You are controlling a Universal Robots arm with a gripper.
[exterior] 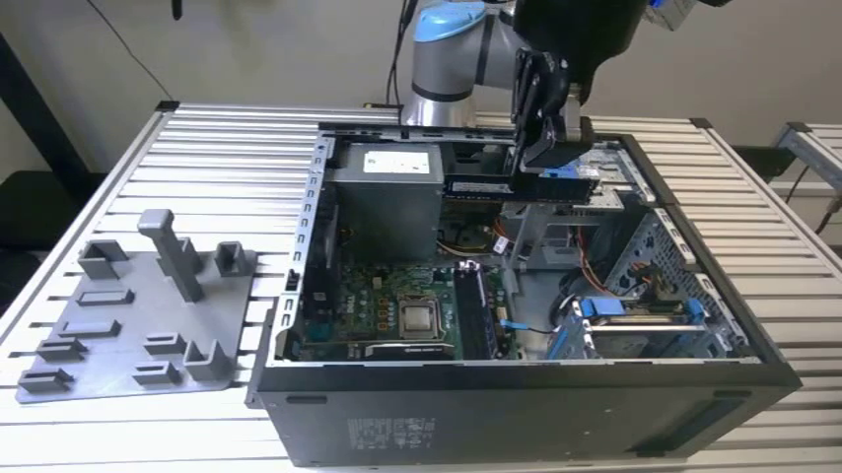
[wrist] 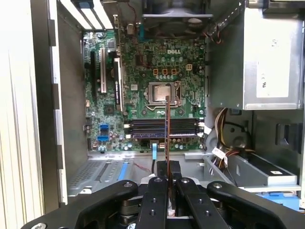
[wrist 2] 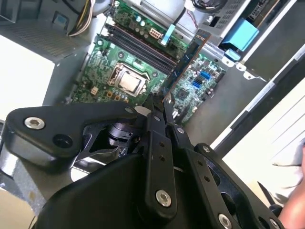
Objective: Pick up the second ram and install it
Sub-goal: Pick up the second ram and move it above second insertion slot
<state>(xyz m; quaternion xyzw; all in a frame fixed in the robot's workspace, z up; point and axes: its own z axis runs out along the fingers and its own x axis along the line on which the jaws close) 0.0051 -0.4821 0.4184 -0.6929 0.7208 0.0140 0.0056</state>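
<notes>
- what is seen on the slatted desk (exterior: 197, 148)?
- an open computer case (exterior: 526, 414); upper centre of the exterior view, the second ram (exterior: 487, 185) is clamped above it by the fingers (wrist: 157, 193) of the gripper (exterior: 553, 166).

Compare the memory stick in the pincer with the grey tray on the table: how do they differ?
Colour: the second ram is dark; the grey tray is pale.
Shape: the ram is a long narrow strip; the tray is a wide plate with upright posts.
Pose: the pincer holds the ram on edge above the open computer case; the tray lies flat on the slatted table.
</notes>
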